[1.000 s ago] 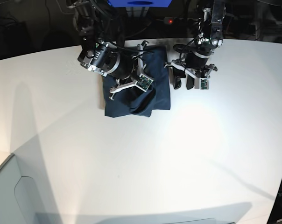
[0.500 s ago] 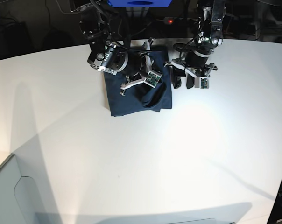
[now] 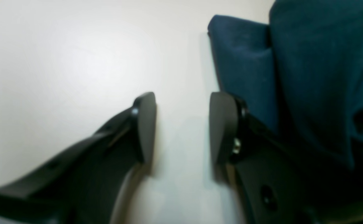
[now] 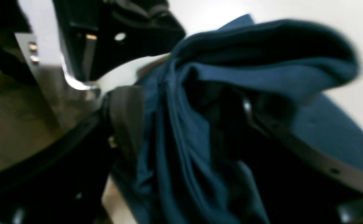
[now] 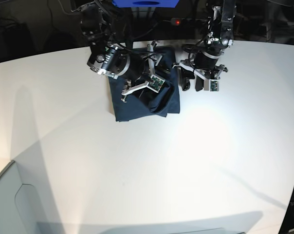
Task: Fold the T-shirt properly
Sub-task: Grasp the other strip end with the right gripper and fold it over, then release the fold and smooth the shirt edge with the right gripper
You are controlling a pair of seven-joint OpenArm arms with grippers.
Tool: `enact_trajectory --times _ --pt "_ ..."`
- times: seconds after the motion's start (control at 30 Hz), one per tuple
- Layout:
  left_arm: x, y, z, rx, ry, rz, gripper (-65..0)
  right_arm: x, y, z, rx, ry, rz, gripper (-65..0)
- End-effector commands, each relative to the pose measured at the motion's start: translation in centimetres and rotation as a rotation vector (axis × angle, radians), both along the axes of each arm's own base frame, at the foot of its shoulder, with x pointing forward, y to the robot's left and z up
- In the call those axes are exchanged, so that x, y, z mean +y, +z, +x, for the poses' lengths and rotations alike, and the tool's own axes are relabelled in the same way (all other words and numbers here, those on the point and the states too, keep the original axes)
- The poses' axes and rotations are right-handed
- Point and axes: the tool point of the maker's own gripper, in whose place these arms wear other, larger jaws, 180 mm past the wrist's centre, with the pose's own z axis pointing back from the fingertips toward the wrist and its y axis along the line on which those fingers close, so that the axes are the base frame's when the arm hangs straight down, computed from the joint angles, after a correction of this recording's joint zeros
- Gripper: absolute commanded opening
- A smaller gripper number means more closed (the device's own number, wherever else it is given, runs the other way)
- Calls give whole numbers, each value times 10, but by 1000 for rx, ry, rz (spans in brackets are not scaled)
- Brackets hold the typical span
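The T-shirt (image 5: 146, 100) lay near the far edge of the white table (image 5: 147, 165), roughly midway along it, bundled into a dark navy, roughly rectangular heap. From where I stood, its far part was hidden under the right arm, so I could not make out how neatly its layers lay there.

The right gripper (image 5: 139, 80) was raised over the heap. In the right wrist view the picture was smeared and dark: one black finger pad (image 4: 127, 119) showed at the left of a bunch of gathered blue folds (image 4: 181, 130), while the other finger was mostly lost in shadow behind the cloth. The fingers stood apart with the fabric bunched between them, but whether they pinched it or merely straddled it I could not tell. A loop of cloth arched above them, blurred at its edge.

The left gripper (image 5: 195, 84) hung just beside the shirt's edge, toward the far right part of the table. Its wrist view was soft but plain enough: the two black pads (image 3: 145, 126) were parted with only bare table (image 3: 60, 62) between them, holding nothing. The nearer finger sat just against the shirt's folded edge (image 3: 243, 71); actual contact was hard to judge. The lower finger bodies ran out of frame.
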Motion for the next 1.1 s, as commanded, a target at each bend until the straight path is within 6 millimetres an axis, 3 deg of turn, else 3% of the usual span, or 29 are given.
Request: enact_trajectory --times 0.0,0.13,0.33,0.43,0.57,0.6,0.73,0.9,1.07 --pt "17 13 1 -39 29 26 -376 4 22 3 -52 -2 58 -260" --pt "57 32 -5 -75 115 84 -375 -6 45 4 -130 -9 54 -258" --pt "111 70 -10 -152 236 174 -375 -48 43 21 -141 -134 6 -266" --pt "123 79 -8 -173 264 195 -375 -66 40 29 -142 -188 -12 -377" --pt "124 79 -8 -174 267 197 -375 -80 40 38 -149 -228 -30 -650" --pt "123 78 -8 -172 265 195 -375 -81 40 38 -149 -231 -31 -650" --pt "122 76 -9 -168 268 189 -375 -79 26 31 -105 -217 -38 -649" --pt "122 75 -10 -167 276 183 -375 -48 -5 2 7 -120 -22 -649" --pt "123 75 -10 -167 279 185 -375 -9 6 -28 7 5 23 -649"
